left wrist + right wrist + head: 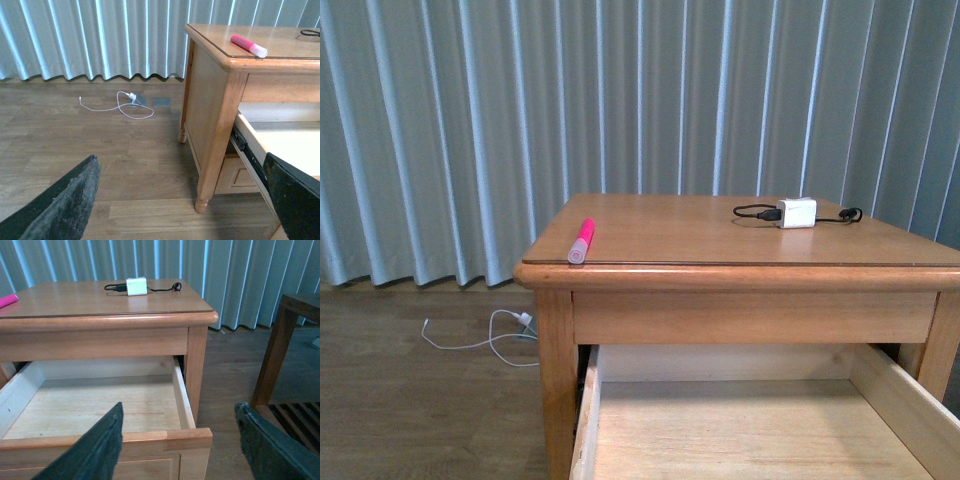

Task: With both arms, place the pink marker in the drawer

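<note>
My left gripper [180, 160] is spread wide, its two dark fingers [62, 205] far apart with nothing between them. It hangs low beside the honey-wood nightstand [212, 105], over the brown plank floor [75, 140]. My right gripper [179, 407] is just as wide and empty, and it hovers in front of the wide honey-wood drawer [100, 439]. That drawer is pulled out, and its pale inside shows bare in both the right wrist view and the front view.

The short bright pink marker [581, 241] lies on the nightstand's flat top, at the front left corner. Its pale cap end points toward the front edge and sits just short of it. It is above the drawer, not in it, and neither gripper touches it.

Well apart from it, toward the back right of the same top, sits a small white charger block [796, 212] with a black cable [750, 211] looped beside it. A thin white cord [125, 105] curls on the floor by the grey-blue pleated curtain [470, 130]. A darker wooden piece of furniture [280, 335] stands to the nightstand's right.
</note>
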`<state>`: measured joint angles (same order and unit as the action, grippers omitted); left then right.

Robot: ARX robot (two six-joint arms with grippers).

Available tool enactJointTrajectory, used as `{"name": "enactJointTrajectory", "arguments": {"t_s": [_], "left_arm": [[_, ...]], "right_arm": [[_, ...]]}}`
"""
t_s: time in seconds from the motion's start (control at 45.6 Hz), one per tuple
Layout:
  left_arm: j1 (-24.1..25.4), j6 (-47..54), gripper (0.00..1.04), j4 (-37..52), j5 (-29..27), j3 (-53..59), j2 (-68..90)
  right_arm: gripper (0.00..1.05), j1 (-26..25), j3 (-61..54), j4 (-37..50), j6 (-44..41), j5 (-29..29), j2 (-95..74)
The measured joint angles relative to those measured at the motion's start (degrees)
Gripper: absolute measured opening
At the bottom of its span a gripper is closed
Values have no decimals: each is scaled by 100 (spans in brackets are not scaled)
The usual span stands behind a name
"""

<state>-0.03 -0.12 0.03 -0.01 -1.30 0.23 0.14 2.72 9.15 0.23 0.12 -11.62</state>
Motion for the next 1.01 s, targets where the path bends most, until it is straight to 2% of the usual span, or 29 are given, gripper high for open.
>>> {"name": "enactJointTrajectory", "arguments": {"t_s": [0.11,0.131,0.175,0.219,0.285,0.438,0.548,0.811,1.008], "left_arm": [[22,-37,99,-7,90,-2,9],[166,-160,99,-57,601,-15,76],[501,-516,99,-136,1679,-81,365],[573,-688,99,-138,2184,-212,645],[581,-793,99,-31,2356,-579,1084],[472,-448,99,1143,1668,-2114,3292],[256,-273,99,1445,1276,-2946,4597],[-428,-400,99,1296,647,-5276,7643],[-1067,-501,99,1040,579,-6865,9521]], "right_arm": [[93,0,0,0,0,0,0],[98,0,0,0,2,0,0],[96,0,0,0,0,-2,0],[96,0,0,0,-2,-2,0],[96,0,0,0,0,2,0],[96,0,0,0,-2,-2,0],[96,-2,0,0,-2,0,0],[96,0,0,0,-2,0,0],[96,0,0,0,0,0,0]]}}
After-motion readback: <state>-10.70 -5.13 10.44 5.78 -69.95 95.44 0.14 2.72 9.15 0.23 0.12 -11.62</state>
